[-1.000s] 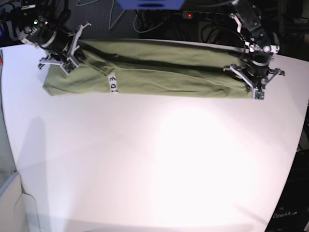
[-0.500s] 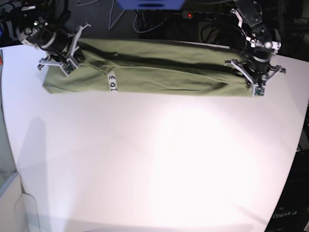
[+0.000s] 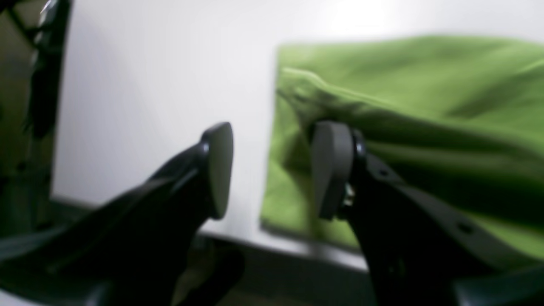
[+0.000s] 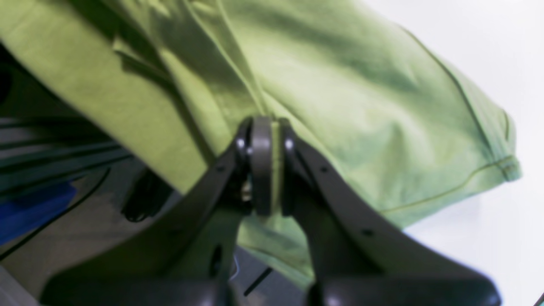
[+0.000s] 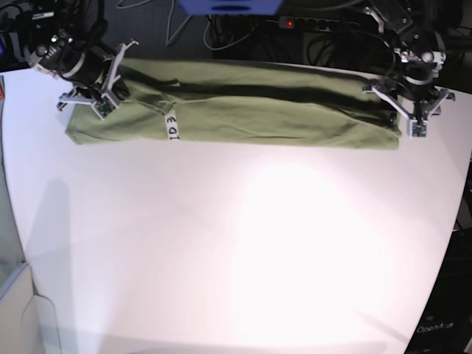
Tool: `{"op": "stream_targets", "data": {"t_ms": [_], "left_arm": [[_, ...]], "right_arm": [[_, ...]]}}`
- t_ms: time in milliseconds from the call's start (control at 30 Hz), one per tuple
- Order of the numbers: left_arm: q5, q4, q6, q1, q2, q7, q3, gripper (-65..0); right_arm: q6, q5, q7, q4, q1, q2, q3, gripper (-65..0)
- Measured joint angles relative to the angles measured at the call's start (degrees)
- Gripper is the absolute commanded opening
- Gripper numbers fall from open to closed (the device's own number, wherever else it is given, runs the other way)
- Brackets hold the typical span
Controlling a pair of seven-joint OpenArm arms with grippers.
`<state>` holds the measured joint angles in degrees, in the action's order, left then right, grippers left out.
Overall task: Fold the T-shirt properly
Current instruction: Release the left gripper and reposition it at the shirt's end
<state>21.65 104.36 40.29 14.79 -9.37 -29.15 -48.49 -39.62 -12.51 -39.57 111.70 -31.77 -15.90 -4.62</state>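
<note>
The olive-green T-shirt [image 5: 243, 107] lies stretched in a long band along the far edge of the white table [image 5: 236, 251], with a white "ID3" label [image 5: 172, 127] on it. My right gripper [image 5: 94, 87] is at the shirt's left end and, in the right wrist view, it [image 4: 265, 165] is shut on a fold of the shirt [image 4: 340, 97]. My left gripper [image 5: 410, 112] is at the shirt's right end. In the left wrist view it [image 3: 274, 170] is open, with one finger [image 3: 331, 170] against the shirt's edge [image 3: 408, 110] and bare table between the jaws.
The table's far edge runs just behind the shirt, with dark cables [image 5: 324, 40] and a blue object [image 5: 228, 6] beyond it. The table's right edge [image 5: 461, 184] is close to my left gripper.
My left gripper has moved right and slightly back, and the shirt's right end now reaches further right. My right gripper has stayed almost still, holding the left end.
</note>
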Motion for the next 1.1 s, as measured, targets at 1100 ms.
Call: {"op": "stream_targets", "data": {"t_ms": [1100], "left_arm": [[0.55, 2.32, -0.02, -16.81, -0.13, -7.69, -22.73, -36.2]], "right_arm": [[-0.02, 0.02, -0.02, -0.66, 0.63, -0.13, 0.00, -63.0]]}}
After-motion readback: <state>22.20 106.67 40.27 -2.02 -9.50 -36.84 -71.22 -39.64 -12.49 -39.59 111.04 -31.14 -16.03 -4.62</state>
